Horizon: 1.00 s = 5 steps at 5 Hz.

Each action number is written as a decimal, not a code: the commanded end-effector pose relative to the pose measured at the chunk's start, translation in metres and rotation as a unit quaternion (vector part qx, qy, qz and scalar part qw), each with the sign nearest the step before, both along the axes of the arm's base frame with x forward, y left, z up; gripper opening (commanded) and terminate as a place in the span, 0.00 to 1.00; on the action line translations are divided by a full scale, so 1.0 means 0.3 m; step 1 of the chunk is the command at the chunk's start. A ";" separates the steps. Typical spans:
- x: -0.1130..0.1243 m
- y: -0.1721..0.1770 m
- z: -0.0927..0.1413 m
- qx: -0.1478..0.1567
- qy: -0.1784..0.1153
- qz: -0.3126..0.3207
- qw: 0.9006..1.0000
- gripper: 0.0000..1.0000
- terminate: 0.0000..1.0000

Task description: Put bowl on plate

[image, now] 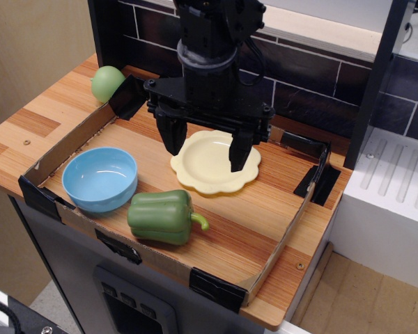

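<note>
Nothing held yet: my gripper (pixel 204 147) hangs spread over the plate (pixel 214 164) (wrong spot), so next I reach left for the bowl (pixel 99 178).

All-black robot arm (pixel 209 42) w/ matte cylindrical wrist section, dark cables alongside; wide flat crossbar below; black two-finger gripper (pixel 205 149) w/ thick tapered fingers (pixel 171 136), blunt tips. No visible markings.

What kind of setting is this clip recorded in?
Probably a toy kitchen mock-up: a wooden counter with a dark tiled wall behind, a white sink drainboard, and a plastic-looking pepper beside a bowl.
</note>
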<state>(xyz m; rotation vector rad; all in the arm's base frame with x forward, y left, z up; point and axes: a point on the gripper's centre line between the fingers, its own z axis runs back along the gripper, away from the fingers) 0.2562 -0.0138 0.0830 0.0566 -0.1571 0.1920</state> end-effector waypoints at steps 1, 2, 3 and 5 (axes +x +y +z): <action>0.000 0.000 0.000 0.000 0.000 0.000 1.000 1.00 0.00; -0.009 0.105 0.021 0.001 -0.026 0.090 0.996 1.00 0.00; -0.020 0.203 -0.012 0.002 -0.011 0.111 0.994 1.00 0.00; -0.022 0.303 -0.120 -0.004 0.003 0.174 0.985 1.00 0.00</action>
